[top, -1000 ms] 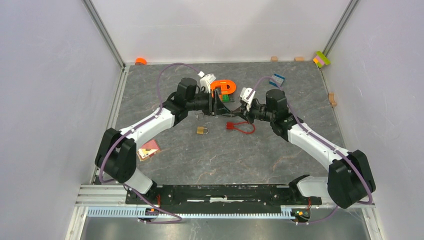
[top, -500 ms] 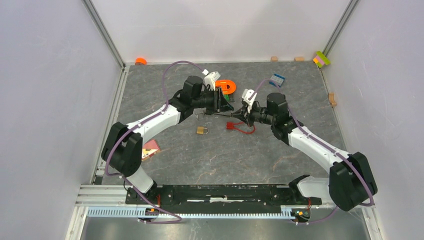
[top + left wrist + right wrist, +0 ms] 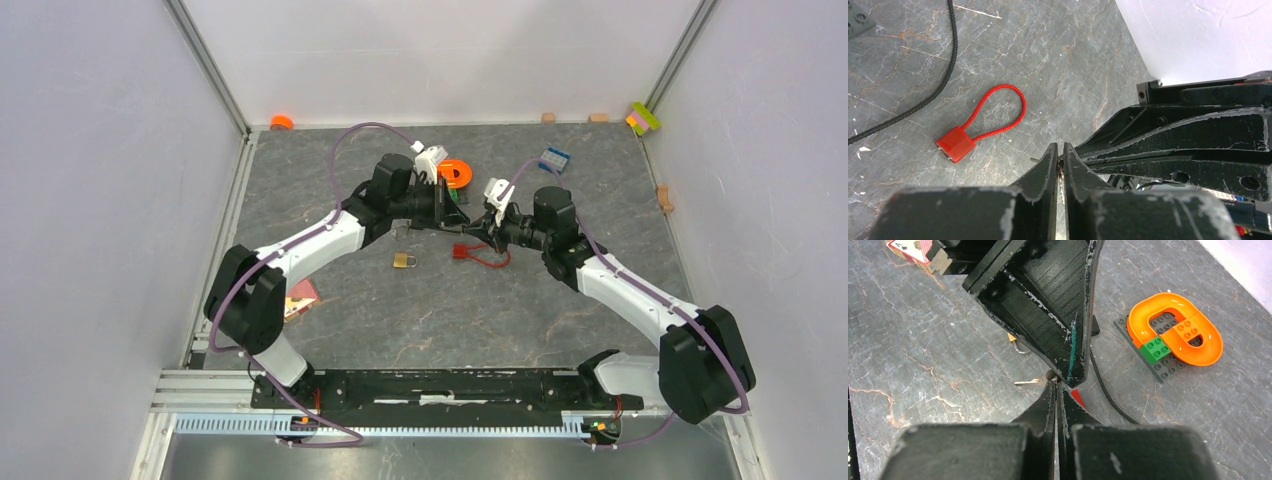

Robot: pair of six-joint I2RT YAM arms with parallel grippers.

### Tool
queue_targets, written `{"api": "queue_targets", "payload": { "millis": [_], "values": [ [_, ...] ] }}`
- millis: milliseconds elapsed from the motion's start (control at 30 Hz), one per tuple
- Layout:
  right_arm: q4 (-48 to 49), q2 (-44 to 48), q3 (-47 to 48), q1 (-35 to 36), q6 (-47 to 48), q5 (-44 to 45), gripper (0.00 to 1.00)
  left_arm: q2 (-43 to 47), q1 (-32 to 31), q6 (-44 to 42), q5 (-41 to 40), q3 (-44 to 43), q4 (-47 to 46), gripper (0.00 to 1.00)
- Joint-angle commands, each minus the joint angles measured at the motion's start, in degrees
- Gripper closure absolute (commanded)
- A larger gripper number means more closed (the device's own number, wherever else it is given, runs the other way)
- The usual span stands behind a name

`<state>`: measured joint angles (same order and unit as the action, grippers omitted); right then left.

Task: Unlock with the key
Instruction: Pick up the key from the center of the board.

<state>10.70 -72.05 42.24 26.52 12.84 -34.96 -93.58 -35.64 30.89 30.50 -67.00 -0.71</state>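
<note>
Since a second ago my left arm has swung right, further over the orange ring toy (image 3: 455, 172), and my left pincer (image 3: 1060, 152) has drawn its jaws in from about half spread to a thin slit; my right pincer (image 3: 1056, 389) has kept its jaws pressed flat together. My two pincers now meet tip to tip above the middle of the grey table (image 3: 450, 320). Something thin seems to sit in the left slit, yet I cannot tell what it is, nor whether either pincer has hold of anything. One thin pale sliver, which I take for the key (image 3: 1027, 382), shows just beside my right fingertips on their near side; whether it lies on the table or is nipped I cannot tell. I count two locks: one brass padlock (image 3: 404, 260) on the table, near and left of the meeting tips, and one red cable lock (image 3: 955, 143) lying just near of them. One black cord (image 3: 954, 45) runs over the table beside the red lock. On the far side the one orange ring toy sits on a dark plate (image 3: 1163, 372) with one green brick (image 3: 1155, 347). Further off I count one blue brick (image 3: 553, 158), one orange cap (image 3: 281, 122), one card box (image 3: 297, 298) at the left, three small tan blocks (image 3: 548, 117) along the edges and one stack of coloured bricks (image 3: 643, 117) in the far right corner.
</note>
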Motion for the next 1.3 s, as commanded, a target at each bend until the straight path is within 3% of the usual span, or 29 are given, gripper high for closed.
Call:
{"api": "queue_targets", "payload": {
  "millis": [0, 67, 133, 233, 267, 333, 500, 633, 833, 1000, 1267],
  "values": [
    [2.37, 1.47, -0.39, 0.2, -0.71, 1.39, 1.0, -0.58, -0.49, 0.56, 0.58, -2.92, 0.16, 0.93],
    [2.39, 1.53, -0.4, 0.17, -0.8, 0.95, 1.0, -1.09, -0.49, -0.04, 1.36, -3.59, 0.43, 0.98],
    [2.16, 1.77, -0.53, 0.2, -0.56, 0.08, 0.94, -1.73, -0.49, -1.62, 2.93, -4.47, 0.37, 0.98],
    [0.98, 3.31, -1.24, 0.1, 1.44, -1.5, 0.63, -2.31, -0.31, -5.66, 7.43, -5.91, 0.39, 0.98],
    [0.41, 4.17, -1.57, 0.06, 2.75, -1.61, 0.48, -1.95, -0.27, -8.0, 8.89, -6.09, 0.44, 0.98],
    [-1.99, 6.3, -1.81, -0.04, 5.71, -0.98, 0.38, -0.91, -0.3, -13.71, 11.03, -6.29, 2.08, 0.98],
    [-4.01, 10.26, -2.81, -0.81, 9.3, -0.9, 0.36, 2.24, -0.31, -26.87, 12.78, -7.01, 9.76, 0.98],
    [-0.9, 9.95, -3.37, -1.9, 6.57, -4.57, 0.4, 4.59, -0.31, -34.02, 18.3, -6.86, 13.54, 0.98],
    [1.87, 6.68, -3.36, -2.63, 5.03, -20.05, 0.46, 9.73, -0.31, -36.81, 23.33, -2.23, 9.34, 0.98],
    [10.22, 6.82, -6.54, -2.64, -0.96, -24.06, 0.42, 11.67, -0.31, -30.6, 21.38, 1.62, 1.22, 0.98],
    [31.97, 6.59, -11.7, -2.69, -20.75, -23.34, 0.43, 11.46, -0.31, -9.04, 16.38, 12.76, -25.51, 0.98]
  ]
}}
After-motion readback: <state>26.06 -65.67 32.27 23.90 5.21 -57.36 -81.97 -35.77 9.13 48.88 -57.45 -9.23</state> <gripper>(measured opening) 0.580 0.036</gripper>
